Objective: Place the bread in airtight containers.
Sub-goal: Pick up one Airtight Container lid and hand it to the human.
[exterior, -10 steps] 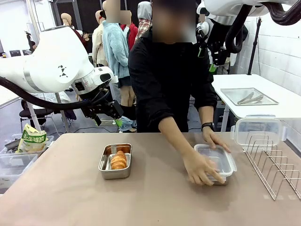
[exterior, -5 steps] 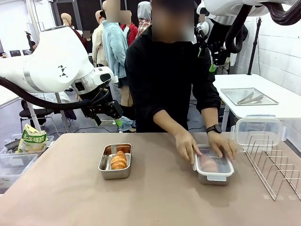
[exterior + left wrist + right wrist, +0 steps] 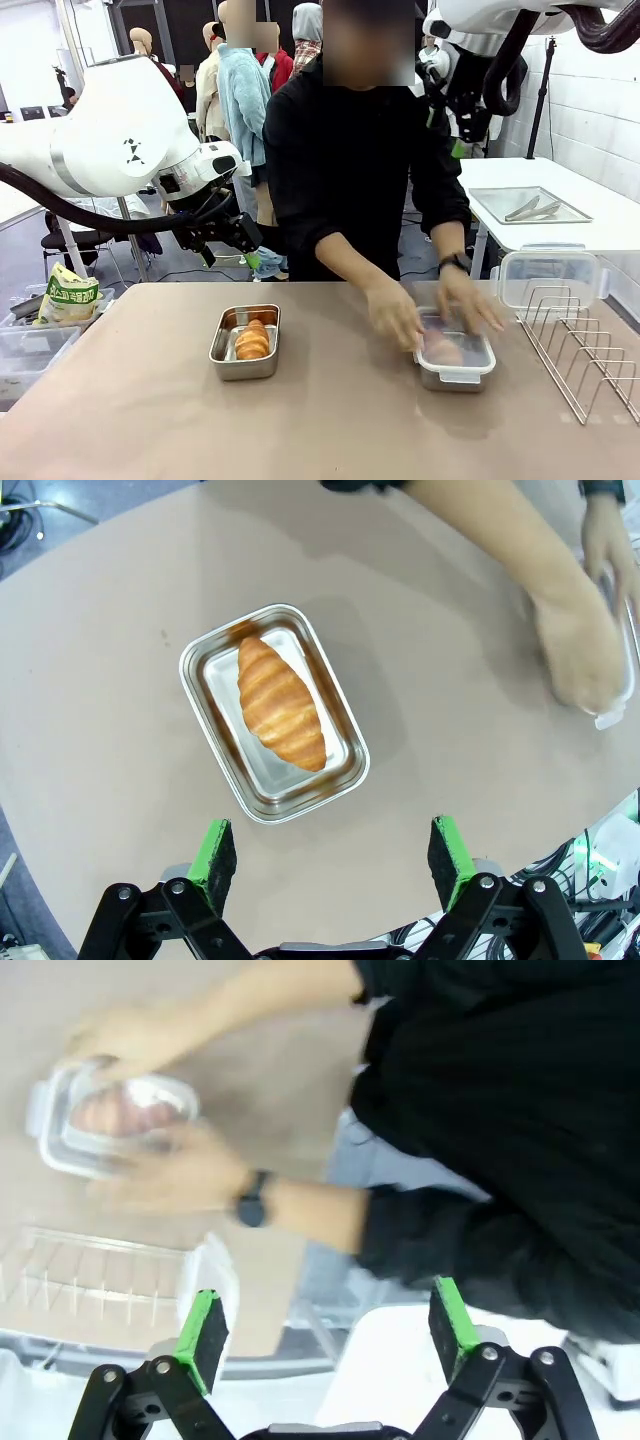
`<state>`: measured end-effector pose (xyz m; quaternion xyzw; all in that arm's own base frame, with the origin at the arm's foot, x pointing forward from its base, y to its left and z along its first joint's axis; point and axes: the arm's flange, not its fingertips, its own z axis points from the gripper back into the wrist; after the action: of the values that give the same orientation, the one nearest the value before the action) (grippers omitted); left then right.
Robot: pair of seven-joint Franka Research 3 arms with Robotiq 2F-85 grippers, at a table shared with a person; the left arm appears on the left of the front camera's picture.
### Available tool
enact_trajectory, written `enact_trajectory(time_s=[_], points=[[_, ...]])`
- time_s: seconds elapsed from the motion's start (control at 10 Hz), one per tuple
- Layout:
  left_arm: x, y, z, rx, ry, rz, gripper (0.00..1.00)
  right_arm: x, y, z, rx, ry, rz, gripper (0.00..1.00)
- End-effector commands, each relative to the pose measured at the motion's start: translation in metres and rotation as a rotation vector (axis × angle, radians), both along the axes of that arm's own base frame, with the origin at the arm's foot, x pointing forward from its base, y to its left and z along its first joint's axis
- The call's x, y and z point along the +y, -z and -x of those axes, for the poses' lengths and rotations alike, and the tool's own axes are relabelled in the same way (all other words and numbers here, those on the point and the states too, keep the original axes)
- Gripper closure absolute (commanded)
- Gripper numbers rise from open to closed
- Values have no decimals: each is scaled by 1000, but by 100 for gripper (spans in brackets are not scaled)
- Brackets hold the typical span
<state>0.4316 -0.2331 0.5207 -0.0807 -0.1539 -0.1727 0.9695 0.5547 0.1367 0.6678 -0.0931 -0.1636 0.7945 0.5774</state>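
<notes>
One croissant (image 3: pixel 252 340) (image 3: pixel 280 702) lies in an open steel container (image 3: pixel 224 352) (image 3: pixel 205 660) left of the table's middle. My left gripper (image 3: pixel 335 850) hovers high above it, open and holding nothing. At the right, a second container (image 3: pixel 455 375) (image 3: pixel 60 1150) holds another croissant (image 3: pixel 443 351) under a clear lid. The person's two hands (image 3: pixel 395 315) are on that lid, blurred by motion. My right gripper (image 3: pixel 325 1330) is raised above the person's side of the table, open and holding nothing.
A wire rack (image 3: pixel 585 345) stands at the table's right edge with a spare clear lid (image 3: pixel 548 278) leaning on it. A yellow-green bag (image 3: pixel 68 295) and plastic bins (image 3: pixel 30 350) sit off the left side. A flat tray with tongs (image 3: pixel 530 205) lies on another table behind.
The person brought both hands onto the right container's lid and is working along its sides. The container has shifted slightly. My right arm has moved slightly; the left has not.
</notes>
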Motion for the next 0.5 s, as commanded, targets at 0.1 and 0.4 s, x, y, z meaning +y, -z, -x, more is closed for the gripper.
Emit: enact_trajectory(time_s=[0.1, 0.4], points=[[1, -1, 1, -2, -2, 0, 0, -85, 11, -27, 255, -90, -26, 0], [1, -1, 1, -2, -2, 0, 0, -154, 37, -47, 348, -64, -82, 0]])
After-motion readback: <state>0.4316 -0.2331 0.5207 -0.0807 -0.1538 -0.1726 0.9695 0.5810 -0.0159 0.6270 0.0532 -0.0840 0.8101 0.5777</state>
